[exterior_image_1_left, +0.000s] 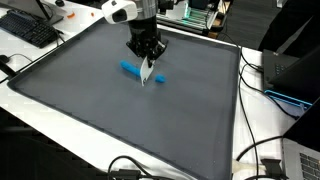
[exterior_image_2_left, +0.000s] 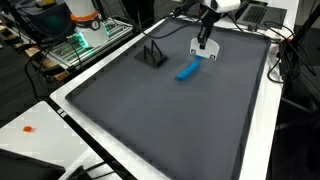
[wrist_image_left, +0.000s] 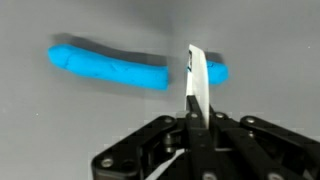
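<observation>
My gripper (wrist_image_left: 196, 122) is shut on a thin white flat piece (wrist_image_left: 198, 85), held on edge and sticking out past the fingertips. In both exterior views the gripper (exterior_image_1_left: 147, 58) (exterior_image_2_left: 203, 44) hangs just above the dark grey mat (exterior_image_1_left: 90, 95) (exterior_image_2_left: 170, 120), with the white piece (exterior_image_1_left: 147, 72) (exterior_image_2_left: 200, 51) pointing down. A long and a short bright blue object (wrist_image_left: 110, 66) lie flat on the mat right beyond the white piece, which hides part of the short one. Blue also shows in both exterior views (exterior_image_1_left: 131, 69) (exterior_image_2_left: 187, 71); I cannot tell whether the white piece touches either object.
A small black wire stand (exterior_image_2_left: 152, 55) sits on the mat near its far edge. The mat lies on a white table (exterior_image_1_left: 60, 125) with cables (exterior_image_1_left: 262, 150), a keyboard (exterior_image_1_left: 28, 30) and electronics round the edges.
</observation>
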